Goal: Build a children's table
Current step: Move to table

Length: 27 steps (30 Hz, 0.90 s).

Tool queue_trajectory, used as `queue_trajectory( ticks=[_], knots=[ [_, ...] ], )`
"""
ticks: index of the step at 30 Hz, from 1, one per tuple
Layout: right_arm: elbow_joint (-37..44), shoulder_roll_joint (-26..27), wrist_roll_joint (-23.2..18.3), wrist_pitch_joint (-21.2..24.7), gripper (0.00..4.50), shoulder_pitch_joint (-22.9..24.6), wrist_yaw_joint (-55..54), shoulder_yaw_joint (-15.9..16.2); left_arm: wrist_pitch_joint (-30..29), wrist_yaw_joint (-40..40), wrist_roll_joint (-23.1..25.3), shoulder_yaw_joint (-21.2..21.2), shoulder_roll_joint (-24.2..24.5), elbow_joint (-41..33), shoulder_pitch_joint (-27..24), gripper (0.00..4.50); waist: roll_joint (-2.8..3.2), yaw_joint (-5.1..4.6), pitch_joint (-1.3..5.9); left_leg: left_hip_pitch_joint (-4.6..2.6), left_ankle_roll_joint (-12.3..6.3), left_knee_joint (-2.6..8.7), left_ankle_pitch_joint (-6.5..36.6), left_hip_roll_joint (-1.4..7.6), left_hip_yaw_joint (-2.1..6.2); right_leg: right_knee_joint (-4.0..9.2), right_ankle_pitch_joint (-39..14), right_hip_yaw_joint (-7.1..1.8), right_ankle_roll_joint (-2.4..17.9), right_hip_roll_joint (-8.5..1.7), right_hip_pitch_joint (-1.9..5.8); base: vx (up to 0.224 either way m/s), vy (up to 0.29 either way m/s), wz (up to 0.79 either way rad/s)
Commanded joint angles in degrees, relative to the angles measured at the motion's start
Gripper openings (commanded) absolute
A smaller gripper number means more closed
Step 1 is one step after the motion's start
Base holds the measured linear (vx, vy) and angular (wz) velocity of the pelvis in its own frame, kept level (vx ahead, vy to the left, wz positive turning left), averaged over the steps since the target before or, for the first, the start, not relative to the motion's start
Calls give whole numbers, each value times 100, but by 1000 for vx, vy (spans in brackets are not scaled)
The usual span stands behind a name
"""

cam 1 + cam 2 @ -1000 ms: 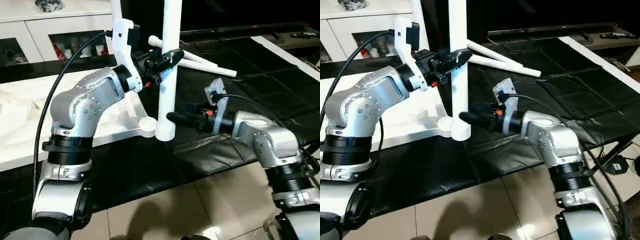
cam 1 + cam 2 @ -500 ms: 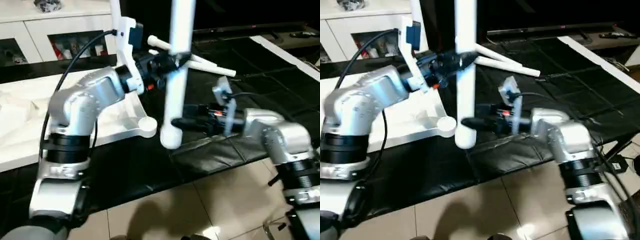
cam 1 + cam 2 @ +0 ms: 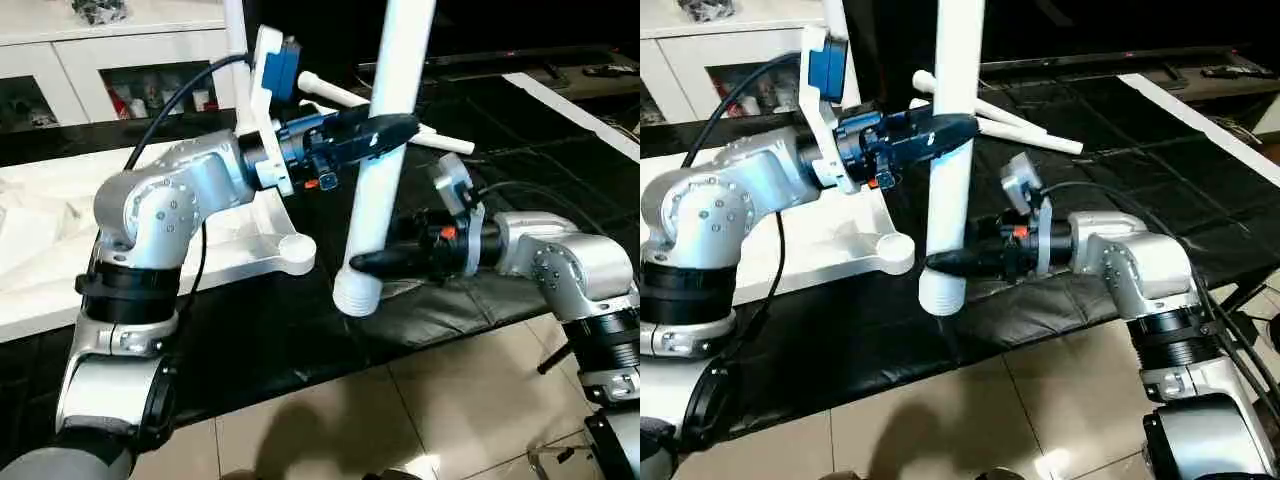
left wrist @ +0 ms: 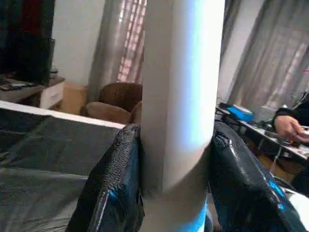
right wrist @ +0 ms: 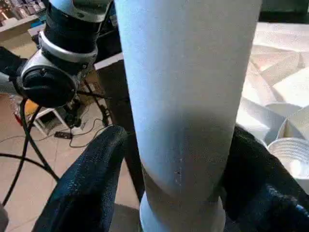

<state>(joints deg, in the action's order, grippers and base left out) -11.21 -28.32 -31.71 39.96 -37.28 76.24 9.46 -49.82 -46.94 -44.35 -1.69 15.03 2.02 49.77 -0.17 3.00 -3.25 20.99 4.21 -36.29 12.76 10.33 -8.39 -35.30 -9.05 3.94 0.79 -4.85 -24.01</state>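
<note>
Since a sec ago the leg [image 3: 385, 150] has swung off the corner socket [image 3: 296, 247]: its threaded end was sitting just beside/over the socket, now it hangs off to the side, above the black mat [image 3: 1120, 160] near the front edge, and the leg leans, top tilted away to the right. Means it's not screwed in yet; prob. a re-aim or regrip before seating it. Left gripper [image 3: 378, 130] pinches the leg at mid-height, fingers on both sides, per the left wrist view. Right gripper [image 3: 958, 262] sits low on the leg just above the thread, fingers either side; touching or a hair off, can't tell. Tabletop [image 3: 60, 250] lies underside up, left of the leg; spare legs [image 3: 990, 115] lie behind on the mat.
</note>
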Motion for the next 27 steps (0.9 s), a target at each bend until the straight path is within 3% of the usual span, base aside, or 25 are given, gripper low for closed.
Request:
queue_trajectory(
  ticks=[1,3,4,10,15,18,23,27],
  knots=[
    [177,-74,-57,38,275,35,137,58,-42,-54,-70,47,-15,-68,136,174,-97,10,441,35,-470,381,28,160,-56,328,-1091,-215,1428,-257,437,0,0,0],
    [167,-85,-50,42,275,44,187,99,-61,-82,-92,58,-27,-73,160,174,-93,15,445,34,-468,379,-11,160,-54,320,-1030,-214,1440,-254,434,0,0,0],
    [156,-82,-36,41,248,47,207,115,-74,-94,-106,59,-33,-72,178,174,-85,14,447,34,-472,378,-23,161,-52,318,-1003,-212,1446,-254,434,0,0,0],
    [144,-67,0,30,207,68,239,137,-90,-99,-134,17,-55,-16,256,174,-91,15,443,37,-472,377,17,153,-57,334,-1059,-211,1431,-250,437,0,0,0],
    [122,-48,24,9,200,88,214,130,-85,-103,-158,15,-48,-11,261,173,-85,21,450,36,-467,377,-27,157,-50,323,-1018,-210,1427,-252,440,0,0,0],
    [83,-2,-15,59,265,76,160,80,-94,-102,-158,20,-55,-31,262,173,-81,20,449,37,-478,376,-27,156,-51,323,-1002,-209,1446,-254,440,0,0,0],
    [104,33,-6,70,296,72,118,70,-148,-161,-196,50,-49,-103,263,173,-72,26,452,26,-456,378,-9,162,-50,322,-992,-210,1460,-256,435,0,0,0],
    [103,36,-9,65,296,75,171,92,-164,-214,-205,82,-33,-127,261,173,-71,32,451,29,-459,378,-19,157,-50,318,-957,-209,1473,-253,440,0,0,0]
  ],
)
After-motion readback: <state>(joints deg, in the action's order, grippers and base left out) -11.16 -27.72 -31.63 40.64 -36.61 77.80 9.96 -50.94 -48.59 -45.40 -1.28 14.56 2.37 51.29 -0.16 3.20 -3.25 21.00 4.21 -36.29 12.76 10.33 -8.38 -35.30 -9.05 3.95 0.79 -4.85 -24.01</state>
